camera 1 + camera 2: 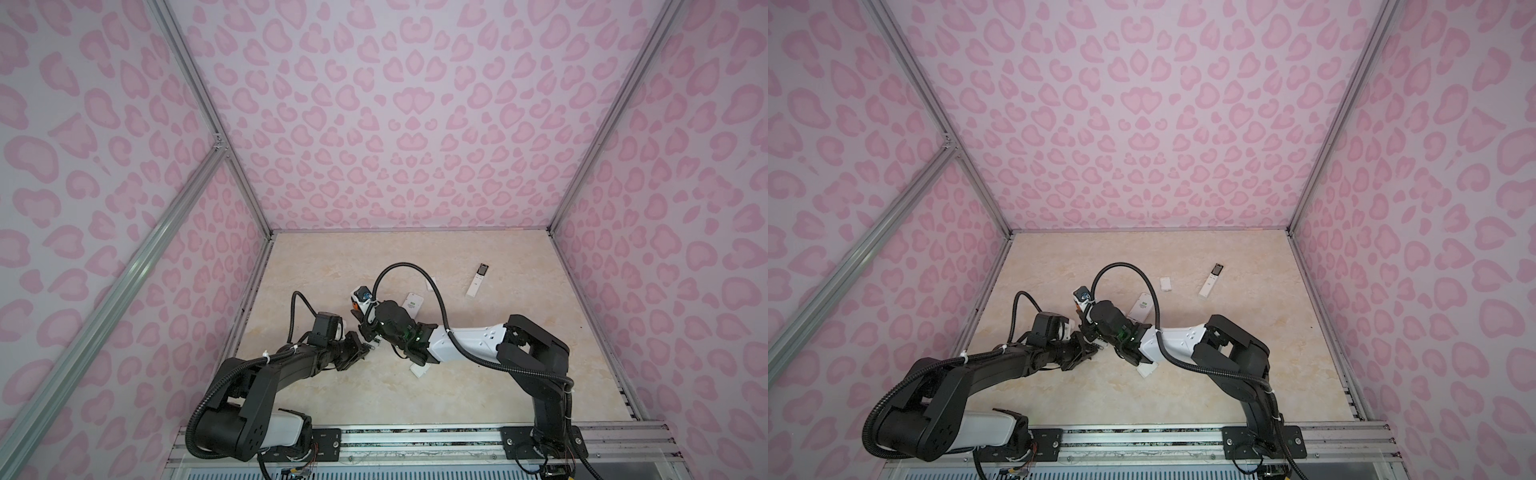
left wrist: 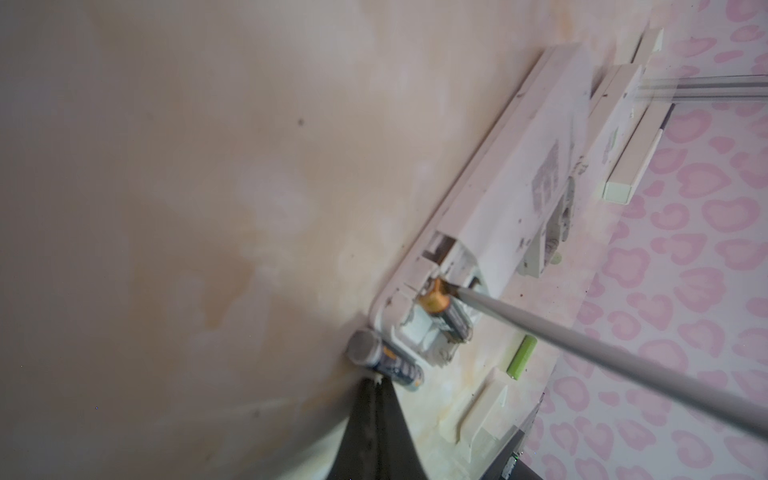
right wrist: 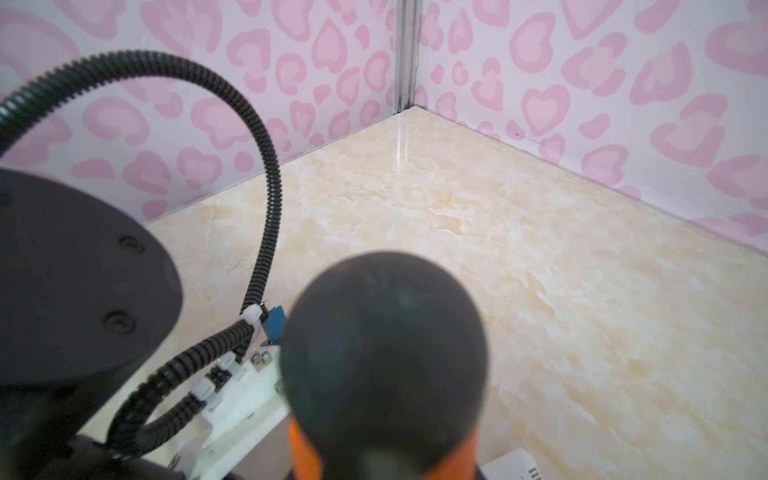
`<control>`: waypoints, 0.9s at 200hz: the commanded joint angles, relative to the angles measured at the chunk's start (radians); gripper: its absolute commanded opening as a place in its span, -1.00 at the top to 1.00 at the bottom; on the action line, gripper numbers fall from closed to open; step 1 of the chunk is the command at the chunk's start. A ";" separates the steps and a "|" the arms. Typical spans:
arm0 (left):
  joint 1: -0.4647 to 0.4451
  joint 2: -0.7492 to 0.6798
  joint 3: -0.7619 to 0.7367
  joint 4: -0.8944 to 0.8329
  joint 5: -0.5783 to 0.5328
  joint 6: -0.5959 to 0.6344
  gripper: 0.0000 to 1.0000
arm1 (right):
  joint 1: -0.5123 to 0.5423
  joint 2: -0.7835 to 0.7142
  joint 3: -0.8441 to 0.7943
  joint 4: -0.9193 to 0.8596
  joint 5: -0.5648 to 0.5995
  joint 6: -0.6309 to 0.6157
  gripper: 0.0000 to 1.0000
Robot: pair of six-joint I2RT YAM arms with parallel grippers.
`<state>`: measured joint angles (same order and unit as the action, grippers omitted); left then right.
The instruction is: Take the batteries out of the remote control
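A dark battery with a gold-orange end (image 2: 445,312) sits in the open compartment at one end of a long white plastic remote control (image 2: 507,199). The remote lies back-up on the pale marbled counter (image 2: 166,208). The grey metal shaft of an orange-handled screwdriver (image 2: 582,353) slants in, and its tip touches that battery's gold-orange end. A second dark battery (image 2: 384,359) lies loose on the counter, just beside the remote control's open end. A slim lime-green battery (image 2: 523,357) lies on the counter on the remote's other side, near a small white rectangular cover (image 2: 484,411).

The left claw (image 2: 375,390) is closed, its black fingers pressed together. Their tips are right at the second dark battery, though whether they touch it cannot be told. The right claw (image 1: 365,326) is clamped on the screwdriver's handle, whose rounded black butt fills much of the right wrist view, with orange below it. In both top views the two claws meet over the left middle of the counter. Farther back lie a white remote with a green label (image 1: 411,305) and a slim white remote with a dark screen (image 1: 478,280), only the latter well apart from the claws.
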<state>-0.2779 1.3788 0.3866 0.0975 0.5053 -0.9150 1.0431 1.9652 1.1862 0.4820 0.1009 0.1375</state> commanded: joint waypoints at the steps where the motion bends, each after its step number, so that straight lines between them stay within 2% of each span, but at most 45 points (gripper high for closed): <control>1: 0.001 0.014 0.018 0.029 -0.032 0.006 0.86 | -0.025 0.017 -0.019 -0.130 -0.057 0.100 1.00; 67: 0.023 0.029 0.030 0.029 -0.023 0.021 0.88 | -0.072 -0.016 -0.020 -0.132 -0.119 0.162 1.00; 107: 0.035 0.016 0.028 0.018 -0.018 0.030 0.89 | -0.034 -0.050 0.008 -0.179 -0.024 0.059 1.00; 180: 0.047 -0.006 0.019 0.011 -0.009 0.044 0.89 | -0.034 -0.116 -0.029 -0.169 0.045 0.016 1.00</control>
<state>-0.2352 1.3819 0.4065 0.0845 0.4988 -0.8917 1.0100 1.8652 1.1793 0.3058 0.0929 0.1894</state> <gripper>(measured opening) 0.055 0.223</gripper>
